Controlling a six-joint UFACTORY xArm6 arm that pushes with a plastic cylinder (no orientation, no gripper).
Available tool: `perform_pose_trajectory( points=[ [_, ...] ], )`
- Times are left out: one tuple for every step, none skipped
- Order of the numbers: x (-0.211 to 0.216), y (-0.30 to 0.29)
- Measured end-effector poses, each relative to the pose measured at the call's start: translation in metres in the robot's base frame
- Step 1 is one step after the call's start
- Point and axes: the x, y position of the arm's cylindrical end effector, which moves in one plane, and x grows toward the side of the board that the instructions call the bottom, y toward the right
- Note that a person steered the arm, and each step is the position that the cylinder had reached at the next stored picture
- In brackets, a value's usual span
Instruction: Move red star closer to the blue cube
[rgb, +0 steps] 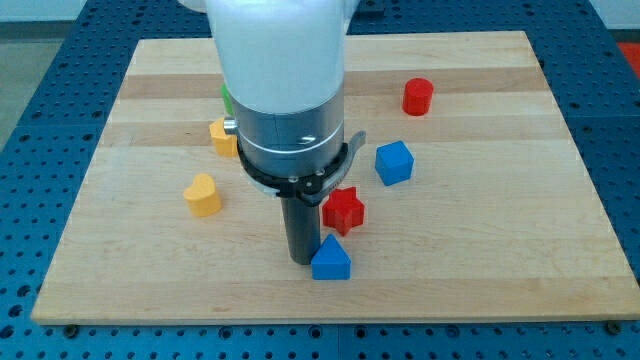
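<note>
My tip (303, 260) is resting on the wooden board (480, 270) at the lower end of the dark rod, and whether it is actually touching the surface cannot be confirmed, since the rod's base is merging with its own shadow. There are no fingers to spread or press together here; the rod is a plain straight end and is pinching nothing. The blue triangular block (331, 259) is sitting just at 3 o'clock of my tip, apparently touching the rod, though the contact line is hard to make out. The red star (343, 209) is lying at roughly 1 o'clock of my tip, just beside the rod's right flank, with its left points just clear of the rod. The blue cube (394, 162) is standing at 1 o'clock of the red star, near it but apart, with bare board showing between them. The red cylinder (418, 96) is standing farther out at 1 o'clock, well apart from the cube. A yellow heart-shaped block (203, 194) is lying at 10 o'clock of my tip, well apart. Another yellow block (222, 135) is showing at 11 o'clock, its right part being covered by the arm's housing (290, 110), so its shape cannot be told. A green block (227, 98) is showing only as a sliver beside the housing; its shape is hidden.
</note>
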Motion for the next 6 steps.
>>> perform_pose_trajectory(
  points=[
    [0.000,0.014],
    [0.000,0.018],
    [-0.006,0.019],
    [-0.022,0.031],
    [-0.038,0.049],
    [-0.056,0.058]
  ],
)
